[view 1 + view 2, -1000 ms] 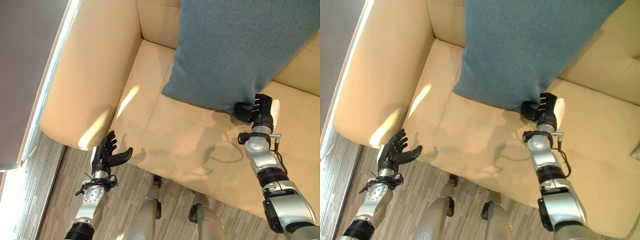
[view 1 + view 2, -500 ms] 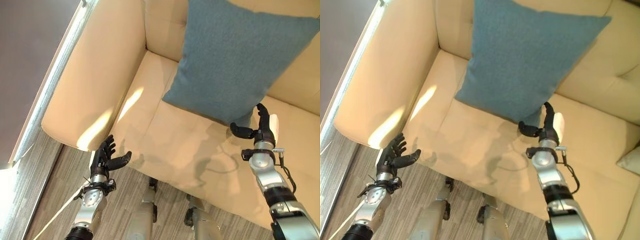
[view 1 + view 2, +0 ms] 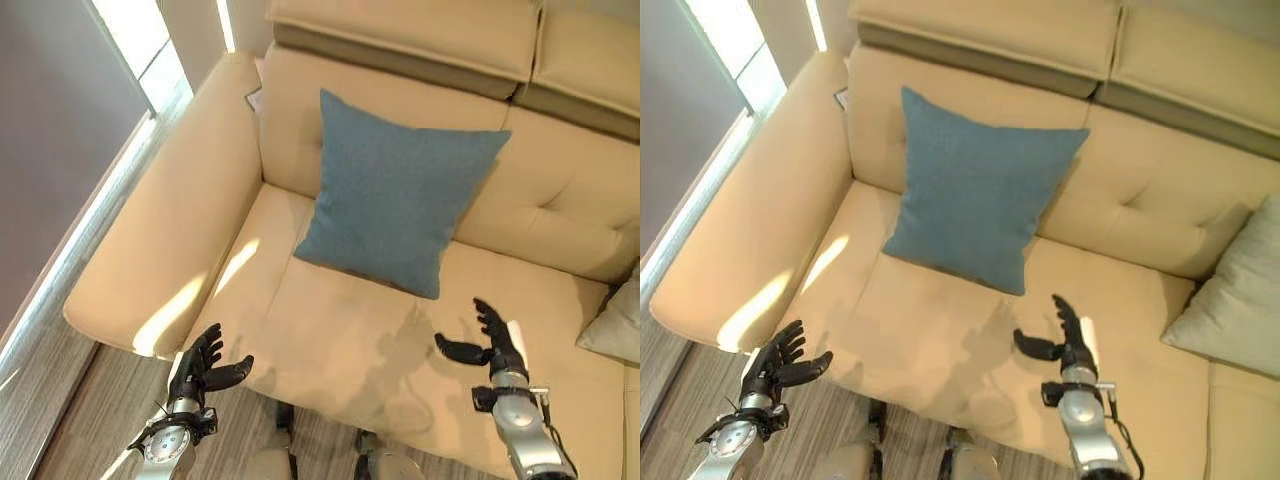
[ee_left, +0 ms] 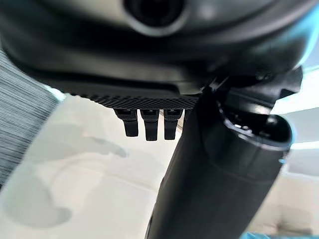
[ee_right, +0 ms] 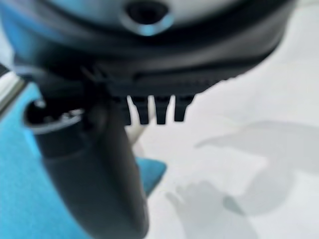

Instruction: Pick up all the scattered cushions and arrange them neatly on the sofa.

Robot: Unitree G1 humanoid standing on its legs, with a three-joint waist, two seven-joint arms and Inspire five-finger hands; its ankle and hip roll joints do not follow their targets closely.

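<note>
A blue-grey cushion point(image 3: 395, 192) stands tilted against the backrest of the cream sofa point(image 3: 340, 350), one corner resting on the seat. My right hand point(image 3: 490, 345) hovers open over the seat, just below and right of that corner, touching nothing; its wrist view shows the cushion point(image 5: 20, 164) beside the thumb. My left hand point(image 3: 205, 365) is open and empty in front of the seat's front edge, below the left armrest point(image 3: 165, 230). A pale grey cushion point(image 3: 1235, 290) leans at the sofa's right.
The sofa's left armrest borders a window wall point(image 3: 60, 130) with bright light at floor level. Grey striped carpet point(image 3: 80, 440) lies in front of the sofa. A dark gap point(image 3: 400, 62) runs between backrest and headrest cushions.
My right hand let go of the blue cushion and drew back and up, fingers straight. The cushion stays leaning on the backrest. The camera has pulled back, so more of the sofa shows.
</note>
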